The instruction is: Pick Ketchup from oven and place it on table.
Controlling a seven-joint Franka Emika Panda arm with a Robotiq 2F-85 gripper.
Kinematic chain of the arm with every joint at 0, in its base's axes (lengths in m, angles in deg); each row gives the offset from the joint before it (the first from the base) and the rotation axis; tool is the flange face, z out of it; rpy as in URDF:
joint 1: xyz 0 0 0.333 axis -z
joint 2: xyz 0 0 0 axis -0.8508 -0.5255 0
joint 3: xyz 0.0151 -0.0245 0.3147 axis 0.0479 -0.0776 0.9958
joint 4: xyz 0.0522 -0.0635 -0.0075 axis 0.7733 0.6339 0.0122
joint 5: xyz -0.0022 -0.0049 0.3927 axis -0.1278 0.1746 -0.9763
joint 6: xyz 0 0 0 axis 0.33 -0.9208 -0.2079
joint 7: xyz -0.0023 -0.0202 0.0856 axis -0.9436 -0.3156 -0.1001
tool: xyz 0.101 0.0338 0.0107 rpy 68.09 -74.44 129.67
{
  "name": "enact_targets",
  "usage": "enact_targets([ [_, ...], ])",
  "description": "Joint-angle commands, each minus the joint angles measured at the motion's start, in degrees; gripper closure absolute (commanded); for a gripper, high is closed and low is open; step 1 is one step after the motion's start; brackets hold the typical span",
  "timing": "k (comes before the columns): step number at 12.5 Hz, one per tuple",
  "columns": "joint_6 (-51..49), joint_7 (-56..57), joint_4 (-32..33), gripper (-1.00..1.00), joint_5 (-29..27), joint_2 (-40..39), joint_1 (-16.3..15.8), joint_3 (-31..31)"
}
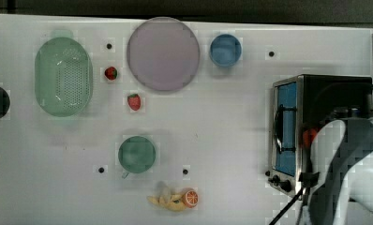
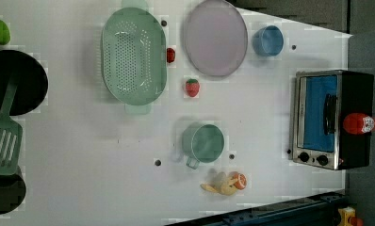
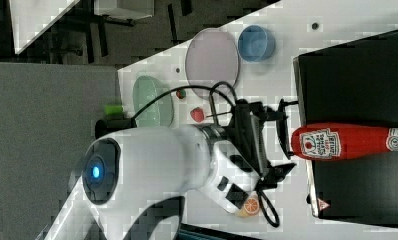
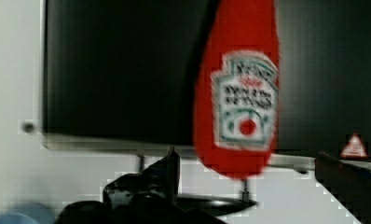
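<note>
- We are seeing the Ketchup (image 3: 349, 141) lying on its side on the black top of the oven (image 3: 357, 70), its base end overhanging the oven's front edge and its white cap pointing toward the right view's right.
- In the right view the gripper (image 3: 286, 136) is sitting just off the bottle's base end, with one dark finger above that end and the other below it; the fingers are standing spread wide and we are not seeing them touch the red plastic.
- In the wrist view the bottle (image 4: 237, 93) is lying on the oven top beyond the two open dark fingers (image 4: 162, 179), so nothing is being pinched.
- In the left view the bottle (image 2: 361, 123) is resting on the oven top (image 2: 355, 94), beside the dark door handle, well apart from the green cup (image 2: 203, 142) on the table (image 2: 82, 141).
- In the top view the white arm (image 1: 344, 164) is covering most of the bottle, leaving a small red patch (image 1: 309, 137) at the oven's front frame (image 1: 274, 136).
- The bottle's cap is being cut off at the right view's right edge, and its label is reading only as blurred dark print around a red spot in the wrist view.
- The arm is also hiding part of the oven's top in the top view.
</note>
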Motion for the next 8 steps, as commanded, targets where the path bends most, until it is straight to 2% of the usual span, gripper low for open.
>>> enact_targets([
  [1, 3.03, 0.43, -0.75, -1.0, -4.44, -3.73, 0.33, -3.26],
  [4, 7.25, 0.43, -0.65, -1.0, -6.99, -7.59, 1.05, -3.37],
  [8, 7.39, 0.43, -0.29, -1.0, -9.11, -11.27, 1.55, -3.4],
])
